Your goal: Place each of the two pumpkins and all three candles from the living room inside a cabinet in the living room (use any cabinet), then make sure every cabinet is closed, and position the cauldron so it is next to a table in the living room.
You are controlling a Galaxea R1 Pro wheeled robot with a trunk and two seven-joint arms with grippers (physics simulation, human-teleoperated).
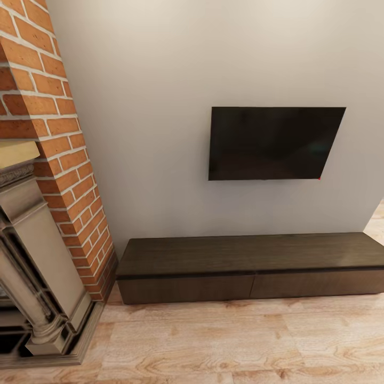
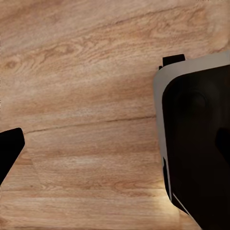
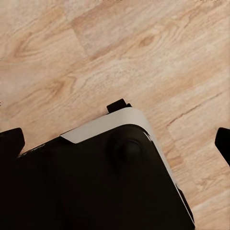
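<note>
Head view has the cabinet (image 1: 250, 269) sitting low across the bottom half of the frame, a long dark brown unit flat against the pale wall (image 1: 149, 106), both wide drawer fronts flush and shut, top surface bare. A black TV (image 1: 272, 143) hangs on the wall right above it, center-right. Left side of the frame is a red brick chimney (image 1: 58, 138) with a carved beige fireplace surround (image 1: 37, 272) down in the lower left corner. Light wood floor (image 1: 240, 341) runs along the bottom. Left wrist view looks at floorboards, with one dark fingertip (image 2: 9, 148) poking in at the left edge and the robot's black-and-white base (image 2: 196, 143) on the right. Right wrist view shows dark fingertips (image 3: 10, 141) at both edges over the base (image 3: 110, 182). Both jaws look spread wide, holding nothing.
</note>
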